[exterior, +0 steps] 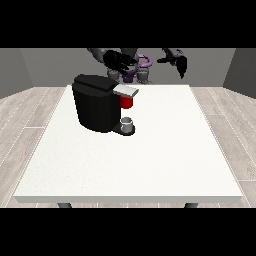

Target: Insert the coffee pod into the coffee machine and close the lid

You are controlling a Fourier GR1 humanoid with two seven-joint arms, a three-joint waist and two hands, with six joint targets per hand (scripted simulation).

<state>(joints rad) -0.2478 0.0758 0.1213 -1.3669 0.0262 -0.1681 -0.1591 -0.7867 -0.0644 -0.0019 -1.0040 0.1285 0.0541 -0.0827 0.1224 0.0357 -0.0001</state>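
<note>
A white table (150,165) stands on pale plank flooring between grey walls, bearing a black coffee machine (95,105) with a grey thing (127,121), perhaps the pod, at its base, while both hands (119,62) (177,62) hover empty above, fingers spread.

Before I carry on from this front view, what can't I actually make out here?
- Robot hand at the view's left: dark against the body; whether it holds anything is unclear.
- Grey thing on the coffee machine base: too small to tell if it is the pod.
- Machine's far side: hidden by its own body.
- Robot's head: cut off by the top band.
</note>
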